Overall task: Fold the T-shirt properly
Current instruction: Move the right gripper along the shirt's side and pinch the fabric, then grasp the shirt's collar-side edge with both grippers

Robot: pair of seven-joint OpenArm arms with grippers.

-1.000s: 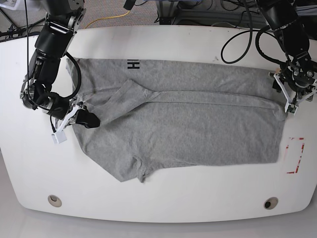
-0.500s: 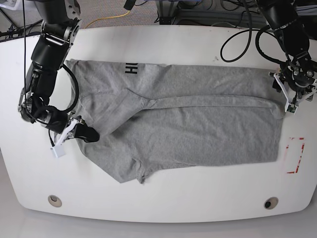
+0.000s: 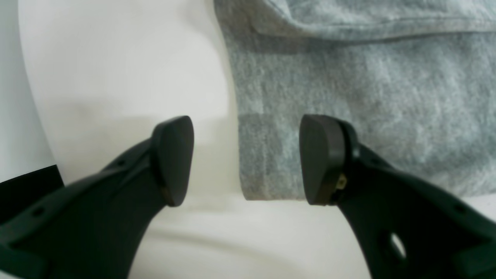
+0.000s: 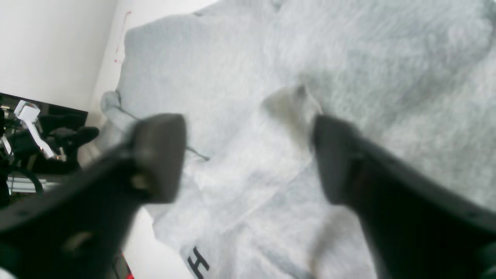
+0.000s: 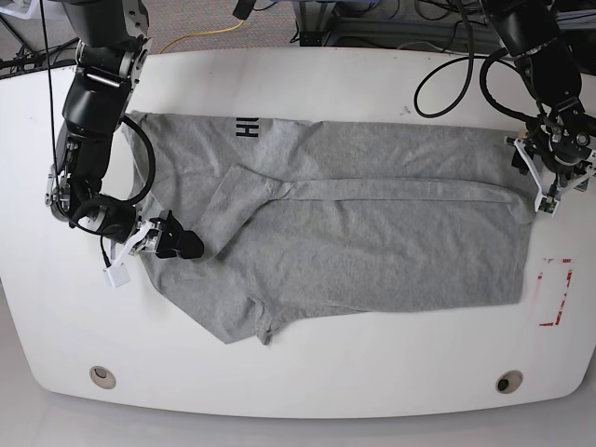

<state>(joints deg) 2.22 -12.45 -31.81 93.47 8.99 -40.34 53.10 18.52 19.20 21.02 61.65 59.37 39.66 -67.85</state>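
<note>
Near table edge: a white, rounded table [image 5: 307, 391] is carrying the cloth.
T-shirt: a heather-grey cotton T-shirt [image 5: 372, 242] is lying spread across the table's middle, a fold ridge running along it, small black lettering [image 5: 247, 127] showing at the far edge.
Right gripper [image 4: 248, 159]: jaws are standing apart, hovering over the T-shirt's sleeve area.
Left gripper [image 3: 246, 159]: jaws are gaping, empty, straddling the T-shirt's hem corner.
</note>
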